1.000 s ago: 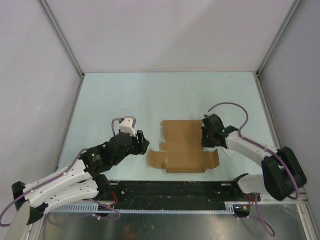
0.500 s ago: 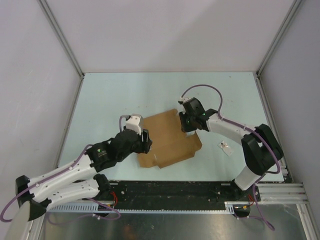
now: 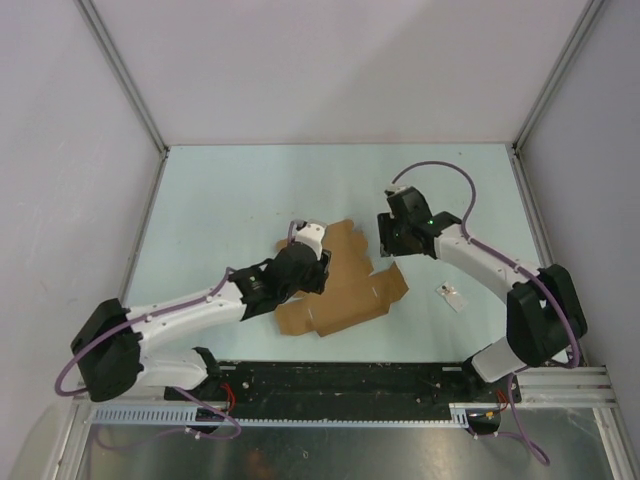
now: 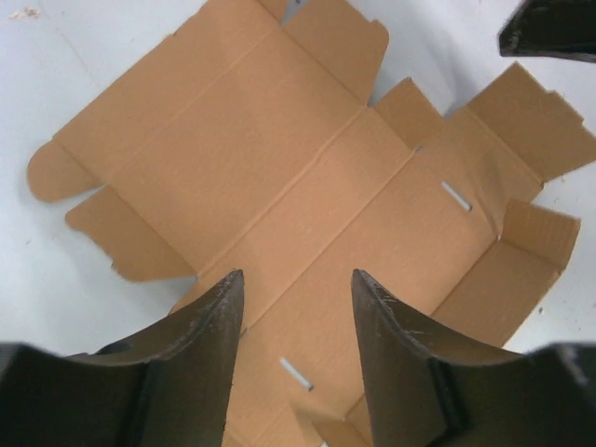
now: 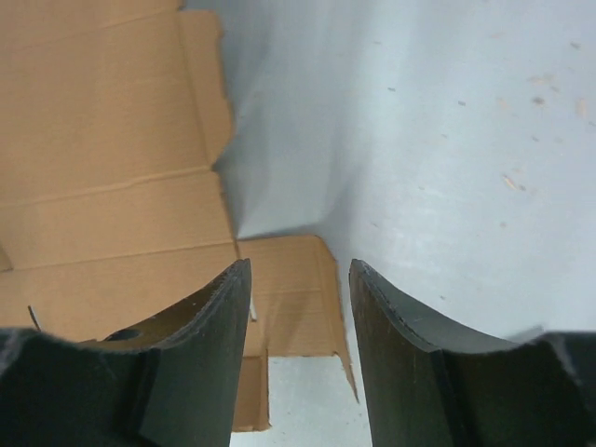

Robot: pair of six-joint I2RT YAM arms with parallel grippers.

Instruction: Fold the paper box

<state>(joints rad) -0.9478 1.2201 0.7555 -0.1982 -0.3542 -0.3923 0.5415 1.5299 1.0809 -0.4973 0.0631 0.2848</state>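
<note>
Paper box (image 3: 352, 290) flat beneath left pincer (image 3: 320, 271)

The pale blue-green table (image 3: 250, 190) carries an unfolded brown box (image 3: 350, 290), spread open and skewed near the middle, and a small silvery packet (image 3: 453, 296) lying apart to its right

A lab test booth: plain white panels (image 3: 330, 70) in aluminium framing (image 3: 124, 75) enclose a pale table (image 3: 230, 190).
</note>
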